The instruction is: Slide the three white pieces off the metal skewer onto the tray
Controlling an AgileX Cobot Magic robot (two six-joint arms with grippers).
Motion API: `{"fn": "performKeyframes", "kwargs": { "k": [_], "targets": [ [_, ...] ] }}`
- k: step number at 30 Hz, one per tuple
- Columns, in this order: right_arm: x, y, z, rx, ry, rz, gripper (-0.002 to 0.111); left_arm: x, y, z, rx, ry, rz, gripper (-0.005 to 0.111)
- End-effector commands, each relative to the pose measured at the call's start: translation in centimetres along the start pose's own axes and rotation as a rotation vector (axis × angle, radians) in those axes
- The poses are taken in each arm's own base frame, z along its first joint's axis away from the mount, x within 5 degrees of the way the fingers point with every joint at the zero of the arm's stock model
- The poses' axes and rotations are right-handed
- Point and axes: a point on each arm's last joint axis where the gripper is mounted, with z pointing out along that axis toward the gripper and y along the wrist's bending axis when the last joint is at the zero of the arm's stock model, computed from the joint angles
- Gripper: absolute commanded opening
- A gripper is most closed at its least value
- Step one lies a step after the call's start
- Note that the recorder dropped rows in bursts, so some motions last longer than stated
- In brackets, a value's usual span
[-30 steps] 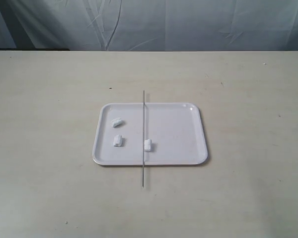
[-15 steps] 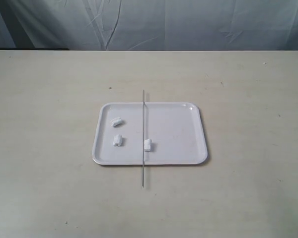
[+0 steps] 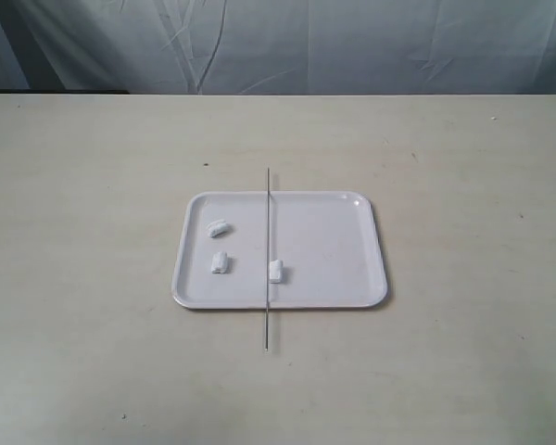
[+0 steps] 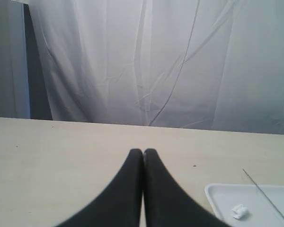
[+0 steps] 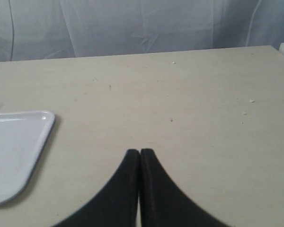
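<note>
The white tray (image 3: 334, 246) lies mid-table. Across it, front to back, rests the thin metal skewer (image 3: 268, 222), its ends jutting past both long rims. Three white pieces lie loose on the tray: one (image 3: 218, 226) near the back left, one (image 3: 221, 263) in front of it, and one (image 3: 277, 271) touching or just beside the skewer. The left wrist view catches a tray corner (image 4: 213, 191), one piece (image 4: 239, 211) and the skewer (image 4: 267, 196). My left gripper (image 4: 143, 151) is shut on nothing. My right gripper (image 5: 140, 151) is shut and empty, well away from the tray. Neither arm shows in the exterior view.
The beige table (image 3: 93, 185) stretches wide around the tray. A grey-white curtain (image 3: 352, 46) hangs behind the far edge. A small dark speck (image 3: 206, 166) marks the tabletop behind the tray.
</note>
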Motion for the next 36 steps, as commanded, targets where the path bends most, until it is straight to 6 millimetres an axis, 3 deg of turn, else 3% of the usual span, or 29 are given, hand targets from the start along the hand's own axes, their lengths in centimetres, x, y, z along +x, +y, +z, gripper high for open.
{"fn": "performKeyframes", "kwargs": {
  "k": [1,14,24,36],
  "targets": [
    [0.0,-0.2,0.0,0.018,-0.004,-0.030,-0.001,0.6,0.1,0.0,-0.012,0.049,0.050,0.000],
    [0.1,-0.2,0.0,0.024,-0.003,-0.050,-0.001,1.6,-0.4,-0.1,0.050,0.154,0.071,0.000],
    [0.0,-0.3,0.0,0.032,-0.005,-0.069,-0.001,1.6,0.4,-0.1,-0.093,0.156,0.058,0.000],
    [0.0,-0.3,0.0,0.032,-0.005,-0.071,-0.001,1.6,0.5,-0.1,-0.100,0.154,0.105,0.000]
  ]
}}
